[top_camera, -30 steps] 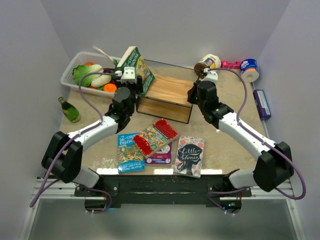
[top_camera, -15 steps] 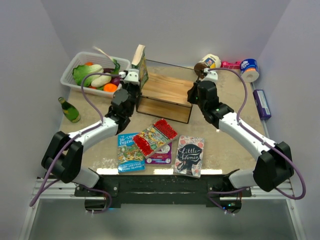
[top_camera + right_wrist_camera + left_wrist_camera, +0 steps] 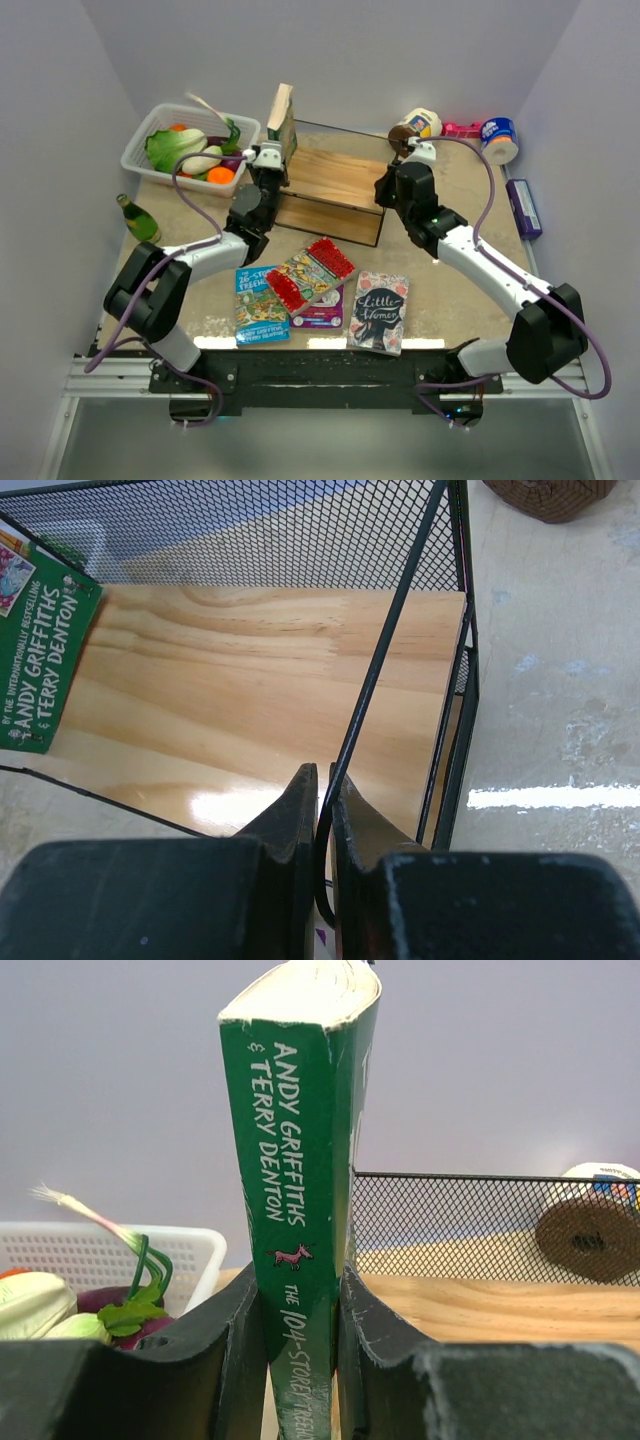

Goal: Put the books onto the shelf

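The green book (image 3: 282, 118) stands upright at the left end of the shelf (image 3: 335, 190), and my left gripper (image 3: 268, 157) is shut on its lower spine. In the left wrist view both fingers (image 3: 235, 1350) press the green book (image 3: 300, 1210), with the shelf's board (image 3: 480, 1305) behind. My right gripper (image 3: 388, 190) is shut on the shelf's black wire frame (image 3: 385, 680) at its right end, jaws [no gap] closed at my right gripper (image 3: 320, 780). The blue Treehouse book (image 3: 258, 305), red book (image 3: 310, 272), purple book (image 3: 322, 312) and grey Little Women book (image 3: 380, 310) lie flat near the front edge.
A white basket (image 3: 140, 150) of vegetables stands back left, just left of the green book. A green bottle (image 3: 138, 220) lies at the left. A long purple box (image 3: 522, 207), a blue-white roll (image 3: 498, 138) and a jar (image 3: 425, 122) sit back right.
The green book has swung from leaning with its cover showing to standing upright, and my left gripper has closed on it. The right arm has not moved.
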Robot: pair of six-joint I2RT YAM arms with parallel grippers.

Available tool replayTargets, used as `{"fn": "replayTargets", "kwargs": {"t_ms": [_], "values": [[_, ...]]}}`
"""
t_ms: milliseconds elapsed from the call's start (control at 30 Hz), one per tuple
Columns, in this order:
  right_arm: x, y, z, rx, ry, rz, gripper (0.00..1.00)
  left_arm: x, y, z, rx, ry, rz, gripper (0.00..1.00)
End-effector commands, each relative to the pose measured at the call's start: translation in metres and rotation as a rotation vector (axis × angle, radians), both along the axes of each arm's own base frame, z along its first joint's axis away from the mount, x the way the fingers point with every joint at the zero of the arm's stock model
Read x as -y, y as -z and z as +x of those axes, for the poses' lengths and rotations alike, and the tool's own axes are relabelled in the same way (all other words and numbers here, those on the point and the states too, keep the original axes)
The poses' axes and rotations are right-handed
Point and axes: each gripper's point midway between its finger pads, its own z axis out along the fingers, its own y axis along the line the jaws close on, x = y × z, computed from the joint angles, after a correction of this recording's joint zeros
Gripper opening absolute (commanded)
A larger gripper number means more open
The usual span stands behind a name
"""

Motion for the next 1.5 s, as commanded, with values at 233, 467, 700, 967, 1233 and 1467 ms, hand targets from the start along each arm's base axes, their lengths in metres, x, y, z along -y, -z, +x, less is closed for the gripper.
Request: {"fn": "replayTargets", "kwargs": {"t_ms": [233, 467, 700, 967, 1233, 1467], "values": [[-0.001, 0.026, -0.009, -0.081, -0.032, -0.028, 0.08, -0.03, -0.003, 0.005, -0.032, -0.148, -0.041, 0.61], [-0.002, 0.021, -0.01, -0.079, -0.033, -0.018, 0.18, -0.035, -0.016, 0.002, -0.055, -0.171, -0.035, 0.69], [0.003, 0.013, -0.011, -0.074, -0.013, -0.025, 0.48, -0.052, -0.025, -0.015, -0.064, -0.215, -0.031, 0.76], [0.013, -0.013, -0.019, -0.034, 0.014, -0.01, 0.61, -0.068, -0.033, -0.034, -0.076, -0.243, -0.029, 0.82], [0.014, -0.015, -0.025, -0.022, 0.004, -0.004, 0.58, -0.06, -0.038, -0.032, -0.046, -0.203, 0.027, 0.78], [0.001, 0.002, -0.017, -0.047, -0.035, 0.007, 0.56, -0.047, -0.033, -0.021, -0.023, -0.167, 0.042, 0.73]]}}
